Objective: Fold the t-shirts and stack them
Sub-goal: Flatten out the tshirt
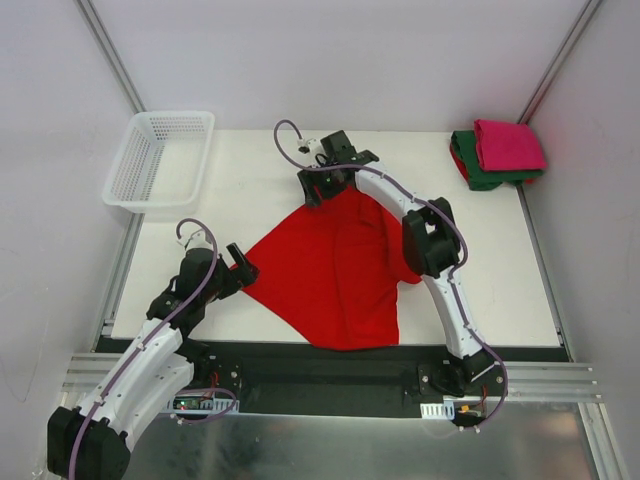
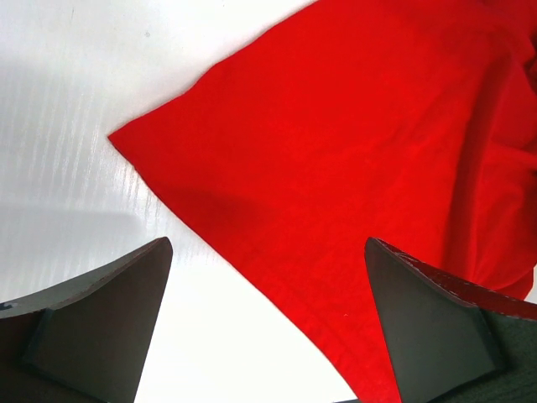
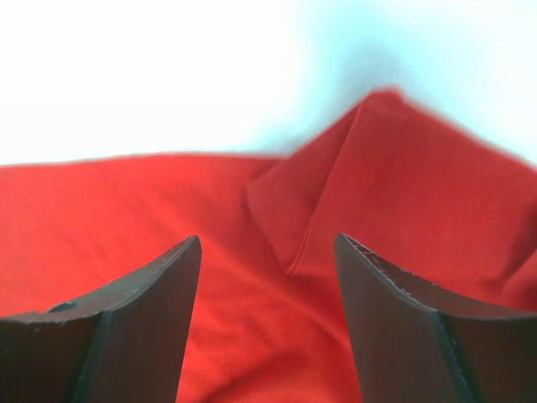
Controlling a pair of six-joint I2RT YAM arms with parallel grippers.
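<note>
Red shirt (image 1: 335, 275) spread on table (image 1: 240, 195), unfolded; pink shirt (image 1: 508, 143) folded atop green shirt (image 1: 480, 178), far right corner. Left gripper (image 2: 267, 242), right gripper (image 3: 268, 239) both agape, empty. You pinch left tip and far flap squarely (catch both layers), lift evenly.

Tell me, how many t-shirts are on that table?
3. A red t-shirt lies spread out in the middle; a folded pink t-shirt sits on a folded dark green t-shirt at the far right corner. Another could hide in that stack.
</note>
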